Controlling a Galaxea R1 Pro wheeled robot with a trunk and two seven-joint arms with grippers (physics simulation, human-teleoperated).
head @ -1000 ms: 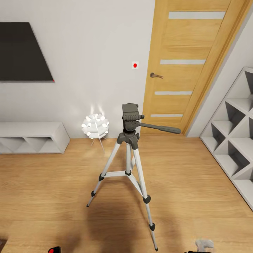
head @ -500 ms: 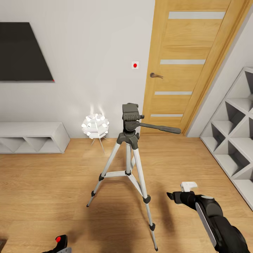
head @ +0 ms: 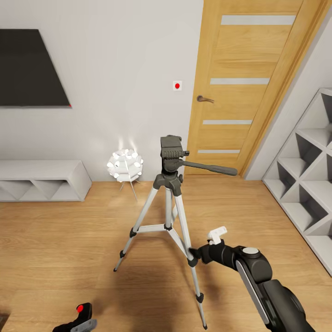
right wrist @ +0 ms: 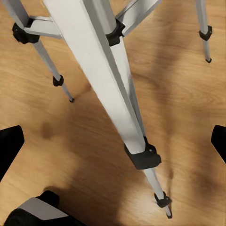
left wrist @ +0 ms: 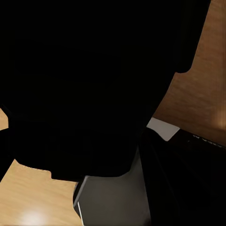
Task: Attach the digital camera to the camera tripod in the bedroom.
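The camera tripod point(head: 169, 182) stands on the wood floor mid-room, silver legs spread, black pan head and long handle pointing right. My right gripper point(head: 195, 253) is open, level with the black joint of the nearest leg and just right of it. In the right wrist view that leg point(right wrist: 112, 99) runs between the gripper's point(right wrist: 113, 143) widely parted fingertips point(right wrist: 9, 147). The digital camera point(head: 80, 315), dark with a red button, is at the bottom left of the head view, with my left gripper point(head: 79, 325) shut on it. Its black body point(left wrist: 84, 70) blocks most of the left wrist view.
A wooden door point(head: 244, 92) is behind the tripod to the right. White cube shelves point(head: 306, 184) line the right wall. A white ball lamp point(head: 125, 166) and a low white bench point(head: 41, 180) stand against the back wall under a dark panel point(head: 27, 69).
My right arm has come up from the bottom right and swung left to the tripod's nearest leg. The left gripper with the camera has risen slightly.
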